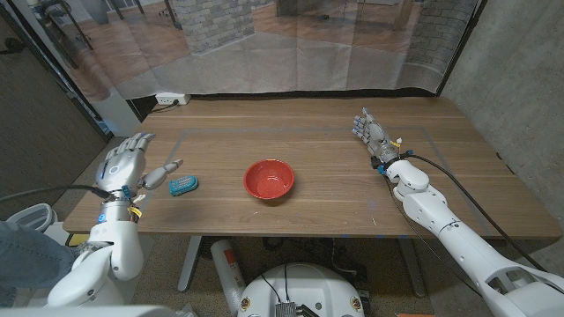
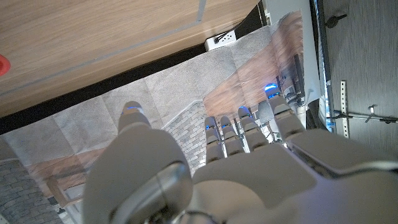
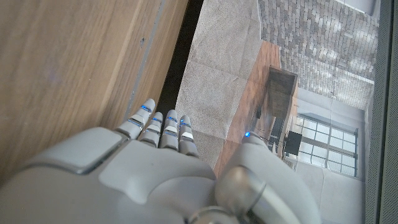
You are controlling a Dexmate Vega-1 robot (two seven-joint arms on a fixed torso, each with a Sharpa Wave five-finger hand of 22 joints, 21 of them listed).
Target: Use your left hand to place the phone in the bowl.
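A small teal phone [image 1: 183, 184] lies on the wooden table, a little left of the red bowl [image 1: 269, 179], which is empty. My left hand [image 1: 129, 162] is over the table's left edge, just left of the phone, fingers spread and holding nothing, the thumb stretched toward the phone. From the left wrist camera my left hand [image 2: 236, 162] has straight fingers and nothing in it. My right hand [image 1: 372, 134] hovers open above the back right part of the table, well away from the bowl. Seen from its own wrist, my right hand [image 3: 155, 168] is empty too.
The wooden table [image 1: 308, 132] has bare wood around the bowl and between the bowl and my right hand. A white power strip [image 1: 171, 99] lies at the table's back left corner. A printed backdrop hangs behind the table.
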